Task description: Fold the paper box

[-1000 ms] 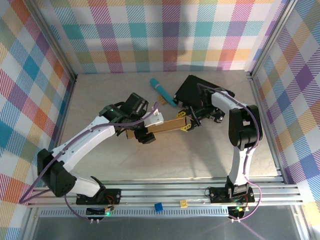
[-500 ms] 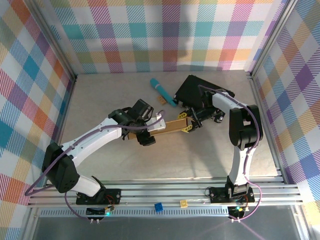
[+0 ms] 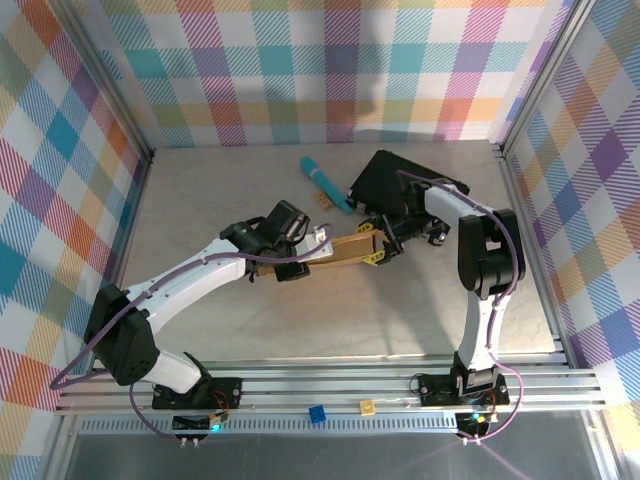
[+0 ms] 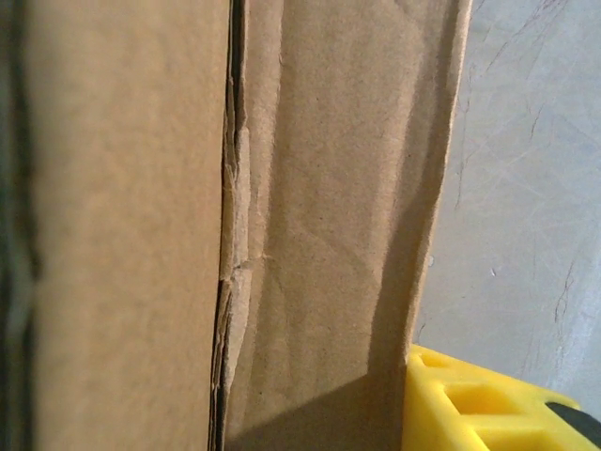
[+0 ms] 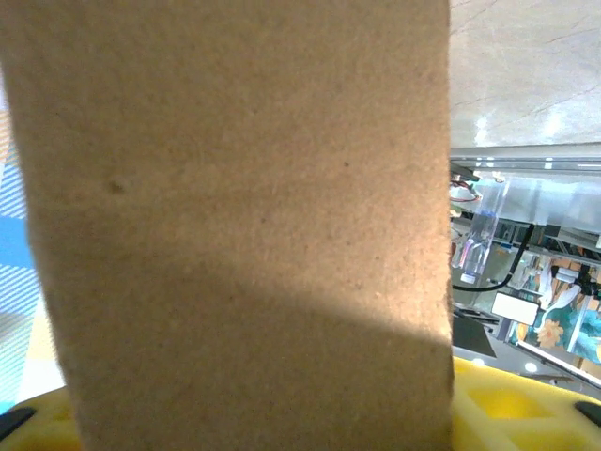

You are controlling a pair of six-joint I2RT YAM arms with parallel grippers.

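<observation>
Left fingers (image 4: 488, 404) and right fingers (image 5: 512, 404) are flanking the paper box (image 3: 335, 252), whether pinching I cannot tell; pressing squarely along the crease matters.

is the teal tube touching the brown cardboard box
Apart. The top view shows a strip of bare table between the teal cylindrical tube and the brown corrugated cardboard box.

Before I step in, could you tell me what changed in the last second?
The left arm's wrist shifted right, closer over the paper box, which now shows a broader face. The left end effector stayed at its left end, the right end effector at its right; teal tube and black case unmoved.
</observation>
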